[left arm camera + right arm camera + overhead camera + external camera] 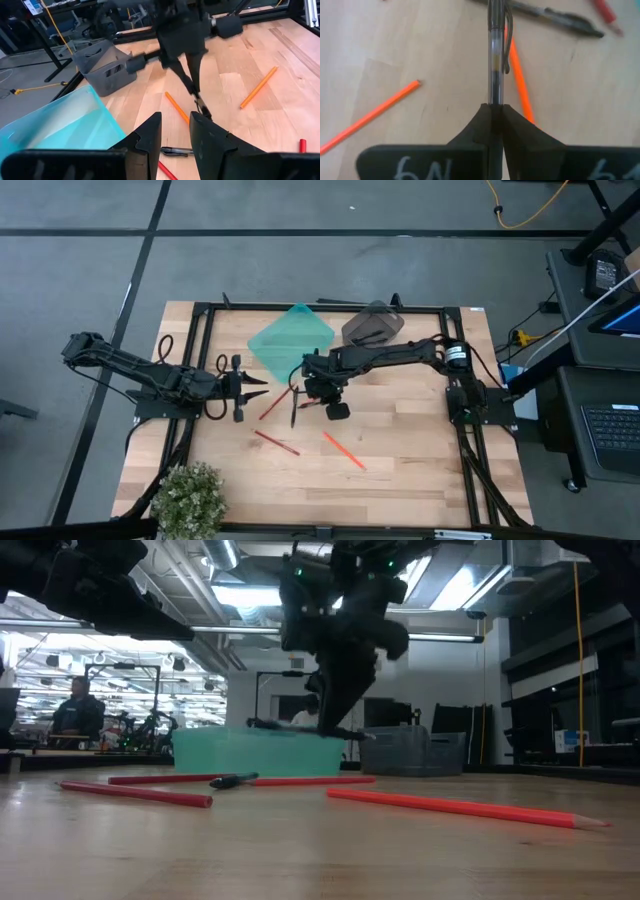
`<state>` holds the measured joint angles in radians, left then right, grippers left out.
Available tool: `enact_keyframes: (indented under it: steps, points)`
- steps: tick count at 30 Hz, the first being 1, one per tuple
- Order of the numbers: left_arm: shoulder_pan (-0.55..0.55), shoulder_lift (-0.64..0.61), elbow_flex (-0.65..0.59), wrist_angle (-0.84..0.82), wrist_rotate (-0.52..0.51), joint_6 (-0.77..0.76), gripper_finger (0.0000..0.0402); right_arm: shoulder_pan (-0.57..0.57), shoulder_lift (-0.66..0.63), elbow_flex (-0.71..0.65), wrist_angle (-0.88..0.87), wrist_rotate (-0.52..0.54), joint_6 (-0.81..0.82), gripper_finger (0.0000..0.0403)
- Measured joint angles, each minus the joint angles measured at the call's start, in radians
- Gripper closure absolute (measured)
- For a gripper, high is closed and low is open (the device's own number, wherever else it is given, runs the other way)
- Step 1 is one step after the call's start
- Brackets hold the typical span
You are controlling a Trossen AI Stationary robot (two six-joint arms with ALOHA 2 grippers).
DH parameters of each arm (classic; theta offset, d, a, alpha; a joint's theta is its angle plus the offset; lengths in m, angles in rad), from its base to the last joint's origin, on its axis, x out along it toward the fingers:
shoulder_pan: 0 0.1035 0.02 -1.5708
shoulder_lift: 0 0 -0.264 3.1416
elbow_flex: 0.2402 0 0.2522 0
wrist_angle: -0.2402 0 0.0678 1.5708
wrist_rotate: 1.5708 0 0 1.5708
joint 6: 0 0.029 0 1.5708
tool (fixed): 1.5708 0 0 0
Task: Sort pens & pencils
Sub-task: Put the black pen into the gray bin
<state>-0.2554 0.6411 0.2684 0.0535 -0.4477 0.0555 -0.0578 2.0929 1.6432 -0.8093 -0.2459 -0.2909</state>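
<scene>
My right gripper [325, 392] is over the table's middle, shut on a black pen [496, 60] held above the wood. A second black pen [294, 408] lies on the table beside it. Two red pencils [275, 402] [276, 443] and an orange pencil [343, 450] lie flat on the wood. Another orange pencil [519, 85] lies under the held pen. My left gripper [240, 387] is open and empty at the table's left, pointing toward the pens. My right gripper pinches the black pen's barrel [495, 100] between its two fingers. The fingers [335, 690] come from above, pointing down, and lie across the pen. The pen [300, 727] sits about level, lifted clear of the table.
A teal bin [291, 340] and a grey bin [372, 325] stand at the table's far side, behind the grippers. A small potted plant [188, 498] stands at the near left corner. Bare wood lies to the near right.
</scene>
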Motion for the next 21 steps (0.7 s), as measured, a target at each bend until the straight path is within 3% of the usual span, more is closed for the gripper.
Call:
enact_keyframes:
  steps: [21]
  points:
    - [0.0,0.0,0.0,-0.021,0.0,0.0,0.0308,-0.04,-0.074,0.003,-0.065,-0.002,0.021,0.0377]
